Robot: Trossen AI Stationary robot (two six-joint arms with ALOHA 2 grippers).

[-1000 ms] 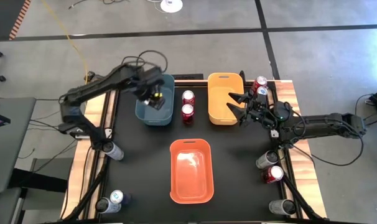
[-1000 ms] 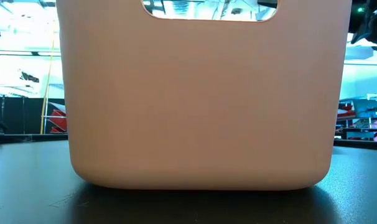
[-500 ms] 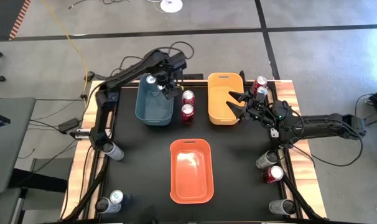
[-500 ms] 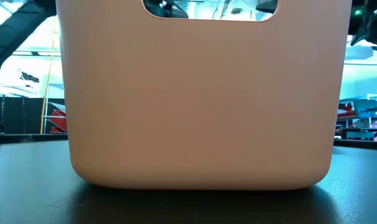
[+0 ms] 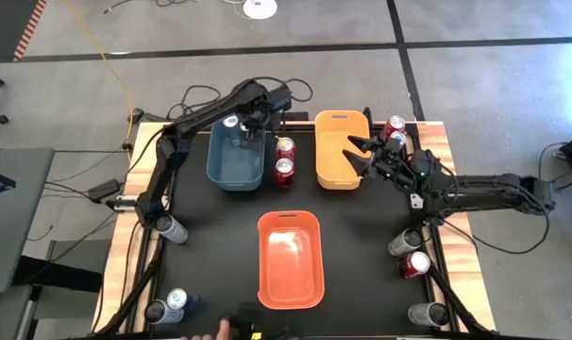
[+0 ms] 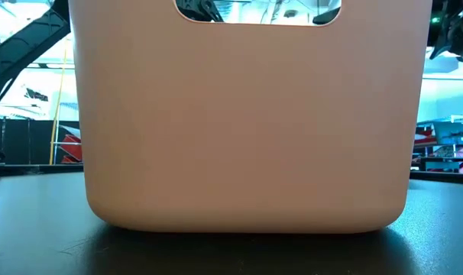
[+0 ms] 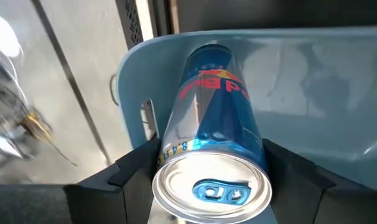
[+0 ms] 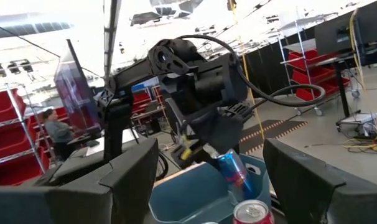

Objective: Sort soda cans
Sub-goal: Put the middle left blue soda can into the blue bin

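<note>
My left gripper (image 5: 251, 129) hangs over the far end of the blue bin (image 5: 235, 165), shut on a blue soda can (image 7: 216, 112) that also shows in the right wrist view (image 8: 232, 167). My right gripper (image 5: 359, 157) stands open over the right rim of the yellow bin (image 5: 335, 142), with nothing between its fingers. Two red cans (image 5: 284, 158) stand upright on the table between the blue and yellow bins. Other cans stand at the table's right edge (image 5: 395, 132) and near corners (image 5: 173, 229). My left gripper pinches the blue can's round wall near its silver top end (image 7: 176, 163) between its two fingers (image 7: 135, 169). The fingers slant down from above and lie across the can. The can is tilted, its top (image 7: 211, 186) toward the wrist and its bottom down inside the blue bin.
An orange bin (image 5: 290, 260) sits at the table's middle near side and fills the low view (image 6: 247, 122). More cans stand at the near right (image 5: 411, 253) and near left (image 5: 171, 304). A person's hand (image 5: 210, 332) shows at the near edge.
My left gripper has gone from above the blue bin's middle toward its far right corner and down a little, and its wrist has rolled strongly. The blue can has gone with it. My right arm has kept still.
</note>
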